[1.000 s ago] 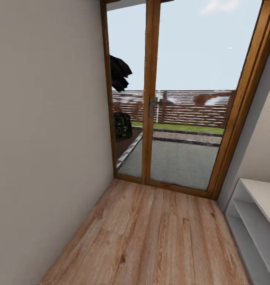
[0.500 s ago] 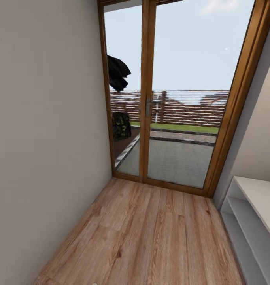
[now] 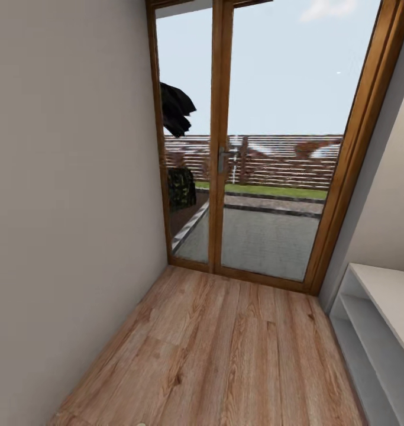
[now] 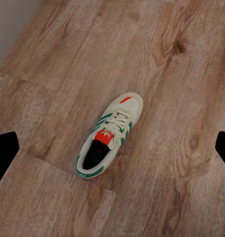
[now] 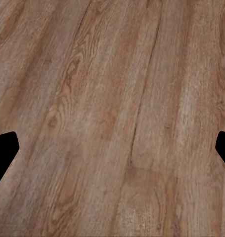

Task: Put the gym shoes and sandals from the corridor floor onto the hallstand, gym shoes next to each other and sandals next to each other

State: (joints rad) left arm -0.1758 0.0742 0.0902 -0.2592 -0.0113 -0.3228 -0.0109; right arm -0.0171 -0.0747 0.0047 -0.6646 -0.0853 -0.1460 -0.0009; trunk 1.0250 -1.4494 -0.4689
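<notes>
One gym shoe point(image 4: 110, 137) lies alone on the wood floor point(image 4: 181, 74), well below the left gripper point(image 4: 112, 148), whose fingers stand wide apart and hold nothing. The right gripper point(image 5: 112, 148) is just as spread, over bare planks. Reaching from this height risks nudging the shoe aside. The head camera instead catches the glass door point(image 3: 249, 148) and, beside it, a white shelf unit point(image 3: 379, 319).

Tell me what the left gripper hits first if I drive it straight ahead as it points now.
Probably the gym shoe lying on the corridor floor: it sits near the middle of the left wrist view, between the open left gripper's fingertips. Depth is hard to judge.
</notes>
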